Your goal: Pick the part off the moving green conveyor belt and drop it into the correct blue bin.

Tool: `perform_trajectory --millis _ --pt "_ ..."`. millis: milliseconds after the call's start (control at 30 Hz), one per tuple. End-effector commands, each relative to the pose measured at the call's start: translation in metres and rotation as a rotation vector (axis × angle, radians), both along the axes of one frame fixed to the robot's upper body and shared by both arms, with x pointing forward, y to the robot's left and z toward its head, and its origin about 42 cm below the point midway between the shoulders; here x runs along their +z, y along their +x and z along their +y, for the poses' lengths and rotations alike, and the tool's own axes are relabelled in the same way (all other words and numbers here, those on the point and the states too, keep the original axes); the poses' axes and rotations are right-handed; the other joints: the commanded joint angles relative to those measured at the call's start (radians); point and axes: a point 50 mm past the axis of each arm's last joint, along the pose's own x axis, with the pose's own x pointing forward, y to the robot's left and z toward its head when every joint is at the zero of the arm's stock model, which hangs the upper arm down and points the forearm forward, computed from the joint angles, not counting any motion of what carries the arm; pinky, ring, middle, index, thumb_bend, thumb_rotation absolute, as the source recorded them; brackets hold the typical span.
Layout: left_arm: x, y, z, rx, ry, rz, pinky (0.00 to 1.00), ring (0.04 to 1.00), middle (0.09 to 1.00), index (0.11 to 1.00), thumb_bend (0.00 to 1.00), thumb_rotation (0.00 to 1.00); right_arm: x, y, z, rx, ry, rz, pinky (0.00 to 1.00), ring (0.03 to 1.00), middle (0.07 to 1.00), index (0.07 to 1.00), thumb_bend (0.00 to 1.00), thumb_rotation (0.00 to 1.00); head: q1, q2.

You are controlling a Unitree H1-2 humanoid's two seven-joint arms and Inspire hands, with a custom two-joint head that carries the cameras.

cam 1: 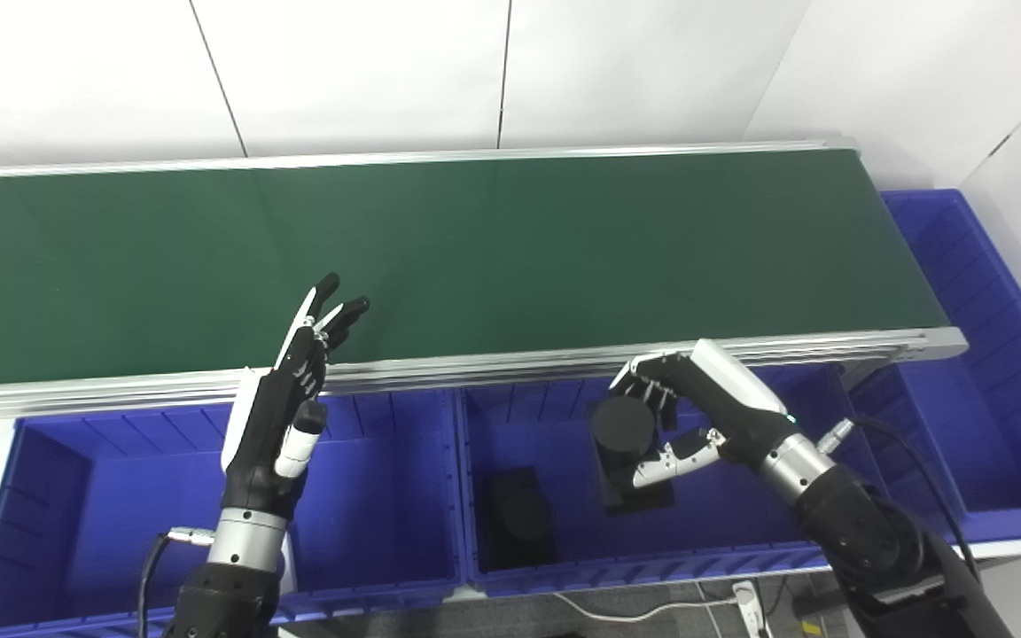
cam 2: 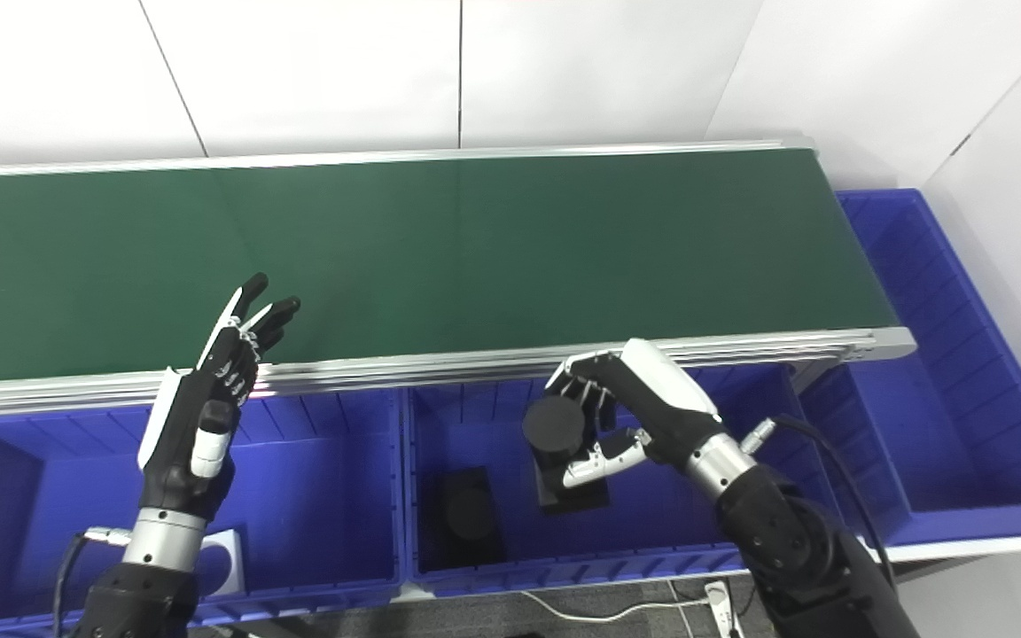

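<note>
1. Left eye view: the black part [cam 1: 624, 434] is grasped by the right hand [cam 1: 697, 403], fingers curled over its round top and thumb under its side, above the middle blue bin [cam 1: 564, 554].
2. Below and to the left of that hand, a second black part [cam 1: 519, 518] is seen lying on the bin floor; release is best made clear of it.
3. The fingers are best spread only once the part hangs well inside the walls.
4. The left hand [cam 1: 284, 399] is held released, fingers straight, over the near edge of the conveyor belt [cam 1: 475, 239].
</note>
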Motion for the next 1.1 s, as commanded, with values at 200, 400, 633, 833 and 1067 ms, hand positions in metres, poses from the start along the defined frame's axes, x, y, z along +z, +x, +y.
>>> perform_trajectory --millis 200,400,633,833,1067 --pt "0.008 -0.003 -0.001 -0.009 -0.008 -0.038 0.97 0.928 0.883 0.971 0.96 1.00 -0.012 0.001 0.003 0.016 -0.015 -0.010 0.33 0.410 0.497 0.505 0.52 0.00 0.013 0.004" --pt "0.006 -0.004 0.000 -0.008 -0.005 -0.033 0.98 0.925 0.881 0.973 0.97 1.00 -0.036 0.003 0.006 -0.026 -0.048 0.013 0.32 0.402 0.481 0.512 0.52 0.00 0.025 -0.001" --pt "0.007 -0.003 -0.002 -0.014 -0.009 -0.034 0.97 0.915 0.862 0.965 0.97 1.00 -0.056 0.011 0.011 -0.054 -0.064 -0.007 0.31 0.388 0.455 0.522 0.52 0.00 0.032 -0.003" --pt "0.008 -0.003 -0.002 -0.012 -0.016 -0.042 0.96 0.902 0.848 0.966 0.97 1.00 -0.068 0.016 0.014 -0.061 -0.081 -0.055 0.32 0.389 0.470 0.524 0.52 0.00 0.054 -0.009" --pt "0.010 -0.004 0.001 -0.008 -0.004 -0.042 0.95 0.888 0.837 0.972 0.97 1.00 -0.071 0.017 0.014 -0.124 -0.086 -0.091 0.33 0.390 0.469 0.534 0.52 0.00 0.055 -0.005"
